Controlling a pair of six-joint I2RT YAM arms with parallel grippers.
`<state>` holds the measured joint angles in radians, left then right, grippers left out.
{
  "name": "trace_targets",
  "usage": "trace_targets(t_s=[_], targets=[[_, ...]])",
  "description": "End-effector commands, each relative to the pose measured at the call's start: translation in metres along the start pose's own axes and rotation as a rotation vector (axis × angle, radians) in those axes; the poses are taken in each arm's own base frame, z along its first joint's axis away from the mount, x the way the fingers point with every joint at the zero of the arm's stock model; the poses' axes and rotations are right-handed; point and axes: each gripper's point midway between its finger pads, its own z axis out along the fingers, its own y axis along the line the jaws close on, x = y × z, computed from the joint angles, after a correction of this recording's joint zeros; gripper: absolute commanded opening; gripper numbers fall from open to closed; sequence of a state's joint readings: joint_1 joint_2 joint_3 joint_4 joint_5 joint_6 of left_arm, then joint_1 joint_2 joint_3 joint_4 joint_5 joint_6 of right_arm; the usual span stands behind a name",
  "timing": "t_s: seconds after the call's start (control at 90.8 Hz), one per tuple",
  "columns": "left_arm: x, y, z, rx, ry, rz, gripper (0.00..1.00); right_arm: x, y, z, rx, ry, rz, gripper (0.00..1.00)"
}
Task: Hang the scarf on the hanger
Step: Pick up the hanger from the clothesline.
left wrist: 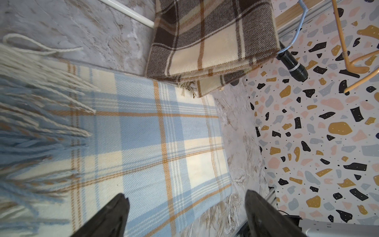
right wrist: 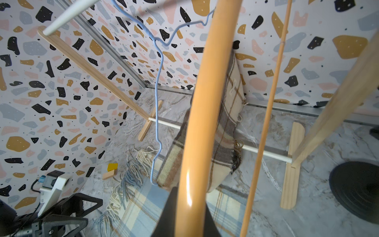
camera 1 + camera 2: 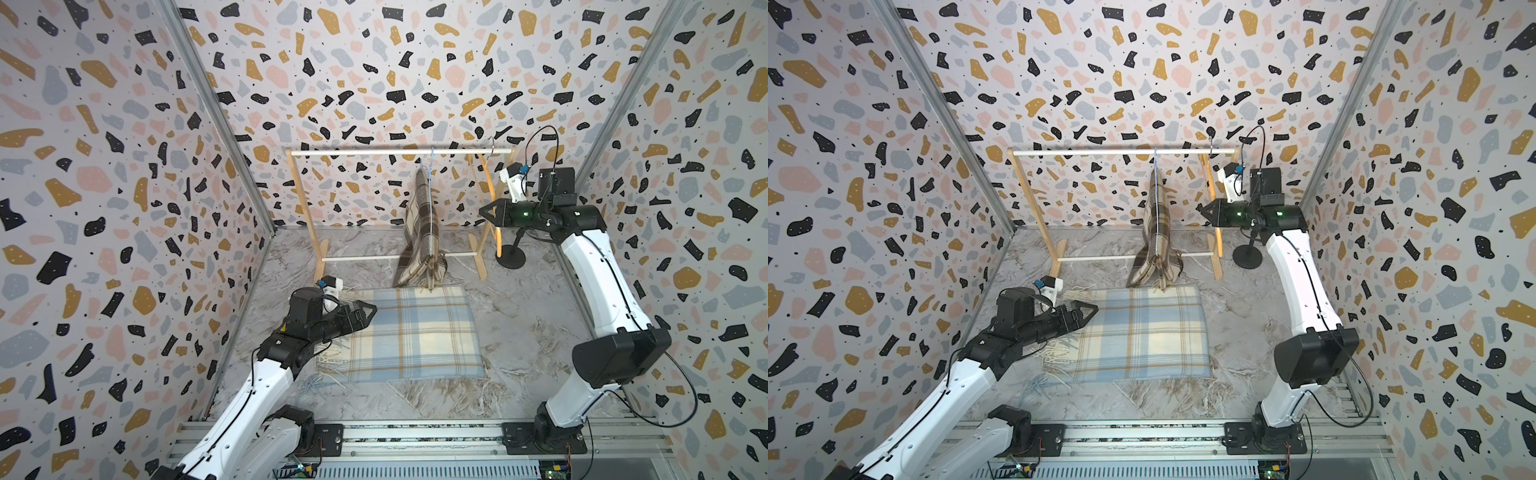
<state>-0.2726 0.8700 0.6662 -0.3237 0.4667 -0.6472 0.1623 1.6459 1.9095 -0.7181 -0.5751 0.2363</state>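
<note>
Marble tabletop [image 3: 519,332], left hand [image 3: 368,311] spread over blue scarf [image 3: 415,332], raised right hand [image 3: 486,212] pinching wooden hanger [image 2: 207,92]

Three walls [image 3: 374,62] with a terrazzo pattern of black, ochre, pink and grey spots close a grey marbled bench [image 3: 523,332]; metal posts [image 3: 216,108] stand in the corners.

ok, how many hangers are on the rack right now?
2. A blue wire hanger mid-rail, carrying the brown scarf; a wooden hanger at the rail's right end, in the right gripper. None seem hidden.
</note>
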Motion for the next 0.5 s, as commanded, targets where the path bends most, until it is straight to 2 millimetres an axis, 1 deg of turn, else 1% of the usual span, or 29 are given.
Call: trace_targets(t_s=[0.0,0.055,0.099,0.165,0.22,0.275,0.286,0.308,0.319,0.33,0.352,0.374,0.385,0.396,0.407,0.418,0.484], targets=[[-0.011,-0.016,-0.011,0.017,-0.026,0.068,0.91,-0.007,0.021,-0.04,0.032,-0.106,-0.045,0.0],[-0.013,-0.017,-0.014,0.013,-0.026,0.079,0.91,0.01,0.016,-0.044,0.061,-0.091,-0.024,0.0],[-0.013,-0.019,-0.016,0.013,-0.025,0.085,0.91,0.024,0.016,-0.05,0.072,-0.086,-0.011,0.0],[-0.015,-0.024,-0.018,0.021,-0.019,0.096,0.91,0.05,0.015,-0.054,0.082,-0.066,0.017,0.0],[-0.015,-0.027,-0.02,0.025,-0.01,0.1,0.9,0.078,0.011,-0.055,0.101,-0.038,0.045,0.0],[-0.017,-0.031,-0.022,0.034,-0.008,0.108,0.89,0.104,0.013,-0.056,0.107,-0.018,0.066,0.0],[-0.016,-0.032,-0.022,0.035,-0.004,0.108,0.89,0.114,0.012,-0.053,0.109,0.0,0.075,0.0],[-0.017,-0.033,-0.023,0.036,-0.001,0.11,0.89,0.123,0.013,-0.055,0.108,0.003,0.08,0.0],[-0.018,-0.034,-0.023,0.04,-0.001,0.112,0.89,0.132,0.012,-0.053,0.108,0.017,0.088,0.0],[-0.018,-0.035,-0.023,0.043,0.0,0.113,0.89,0.136,0.014,-0.053,0.105,0.016,0.086,0.0],[-0.018,-0.038,-0.024,0.05,0.005,0.115,0.88,0.153,0.012,-0.05,0.107,0.042,0.102,0.0],[-0.018,-0.039,-0.024,0.055,0.008,0.114,0.88,0.16,0.016,-0.053,0.102,0.039,0.104,0.0],[-0.019,-0.04,-0.024,0.058,0.01,0.115,0.88,0.175,0.014,-0.052,0.105,0.058,0.118,0.0],[-0.019,-0.041,-0.024,0.061,0.012,0.116,0.88,0.175,0.014,-0.052,0.105,0.058,0.118,0.0],[-0.019,-0.043,-0.024,0.067,0.012,0.118,0.87,0.181,0.014,-0.052,0.106,0.062,0.122,0.0],[-0.019,-0.044,-0.024,0.069,0.014,0.118,0.87,0.192,0.014,-0.05,0.104,0.076,0.127,0.0],[-0.02,-0.051,-0.023,0.089,0.027,0.122,0.87,0.22,0.018,-0.051,0.091,0.087,0.139,0.0]])
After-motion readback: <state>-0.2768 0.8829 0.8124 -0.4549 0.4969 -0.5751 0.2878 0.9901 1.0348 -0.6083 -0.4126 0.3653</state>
